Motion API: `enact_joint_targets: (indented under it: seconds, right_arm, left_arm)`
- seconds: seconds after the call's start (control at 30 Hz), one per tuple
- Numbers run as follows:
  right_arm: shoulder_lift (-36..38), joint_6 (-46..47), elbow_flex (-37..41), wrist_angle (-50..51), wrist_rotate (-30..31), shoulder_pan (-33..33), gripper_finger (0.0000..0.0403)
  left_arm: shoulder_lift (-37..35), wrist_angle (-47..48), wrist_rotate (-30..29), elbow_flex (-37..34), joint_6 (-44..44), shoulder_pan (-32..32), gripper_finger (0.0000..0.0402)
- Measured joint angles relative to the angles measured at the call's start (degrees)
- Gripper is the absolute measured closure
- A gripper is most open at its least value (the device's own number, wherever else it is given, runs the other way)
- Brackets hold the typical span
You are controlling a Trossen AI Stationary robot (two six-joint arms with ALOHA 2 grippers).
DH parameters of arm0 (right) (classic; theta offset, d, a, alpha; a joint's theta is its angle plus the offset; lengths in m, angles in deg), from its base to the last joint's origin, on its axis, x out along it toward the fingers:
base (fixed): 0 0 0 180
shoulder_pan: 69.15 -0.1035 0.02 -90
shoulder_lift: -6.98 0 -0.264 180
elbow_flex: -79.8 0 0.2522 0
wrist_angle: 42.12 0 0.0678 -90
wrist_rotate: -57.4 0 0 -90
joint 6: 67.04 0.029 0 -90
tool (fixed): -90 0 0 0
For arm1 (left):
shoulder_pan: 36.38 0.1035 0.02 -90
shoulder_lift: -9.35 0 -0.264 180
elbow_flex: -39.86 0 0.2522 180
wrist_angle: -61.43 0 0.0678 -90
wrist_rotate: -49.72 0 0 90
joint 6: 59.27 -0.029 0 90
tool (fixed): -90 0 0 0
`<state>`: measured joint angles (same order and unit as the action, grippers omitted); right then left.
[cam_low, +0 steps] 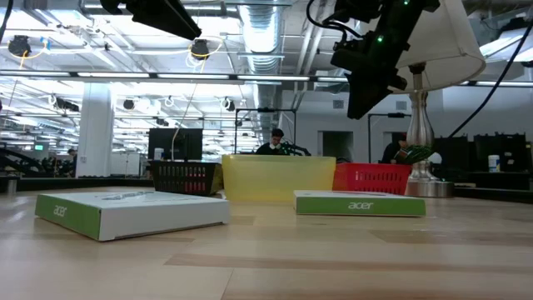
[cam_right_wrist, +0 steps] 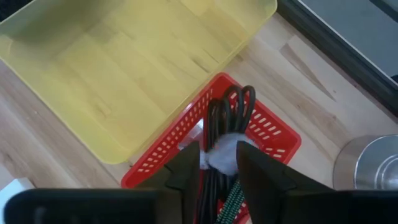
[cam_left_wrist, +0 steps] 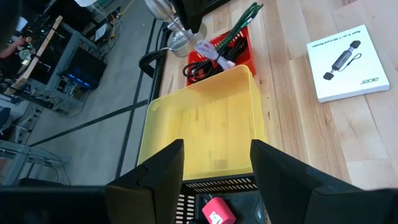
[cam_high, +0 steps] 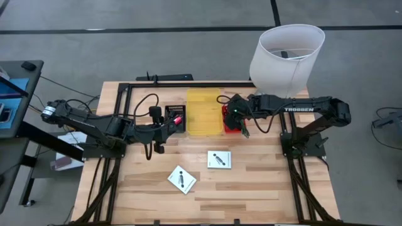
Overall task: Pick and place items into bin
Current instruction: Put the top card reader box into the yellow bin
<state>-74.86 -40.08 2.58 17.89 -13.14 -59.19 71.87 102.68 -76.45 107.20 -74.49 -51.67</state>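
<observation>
My left gripper point(cam_left_wrist: 217, 177) is open and hovers over a black mesh basket point(cam_high: 174, 118) that holds a small pink-red item point(cam_left_wrist: 217, 211). My right gripper point(cam_right_wrist: 217, 171) is open above a red basket point(cam_right_wrist: 273, 134). Its fingers stand on either side of a pale band point(cam_right_wrist: 225, 154) wrapped around a coiled black cord point(cam_right_wrist: 230, 106). A green cord point(cam_left_wrist: 245, 18) lies in the same red basket point(cam_left_wrist: 239, 56). In the low view the right gripper point(cam_low: 360, 100) hangs well above the basket point(cam_low: 375, 177). Two white boxes point(cam_high: 219, 159) point(cam_high: 182, 180) lie flat on the table.
An empty yellow bin point(cam_high: 204, 112) stands between the black and red baskets. A lamp with a white shade point(cam_high: 286, 53) stands at the far right, its metal base point(cam_right_wrist: 370, 165) just beyond the red basket. Bare wood point(cam_high: 264, 188) stretches along the near side. A person point(cam_low: 275, 142) sits far behind.
</observation>
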Motion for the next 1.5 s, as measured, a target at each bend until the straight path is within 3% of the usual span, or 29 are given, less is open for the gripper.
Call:
enact_joint_targets:
  seconds: [0.57,0.73,0.9,1.37,1.5]
  right_arm:
    - [0.0,0.02,0.0,-0.26,0.11,-0.69,0.03]
    - [0.0,0.11,0.0,-0.48,0.77,-3.96,0.03]
    - [-0.02,1.97,0.0,-0.54,6.42,-10.5,0.0294]
    - [-0.02,3.06,0.0,-2.13,7.68,-27.67,0.0167]
    - [-0.02,3.15,0.0,-2.13,7.68,-31.01,0.0153]
  left_arm:
    - [0.0,0.0,0.0,0.0,0.02,0.0,0.0223]
    - [0.0,0.0,0.0,0.0,0.02,0.0,0.0223]
    - [0.0,0.0,0.0,0.0,-0.08,0.0,0.0223]
    - [0.0,0.02,0.0,0.01,0.12,0.0,0.0223]
    - [0.0,0.02,0.0,0.0,-0.3,0.0,0.0223]
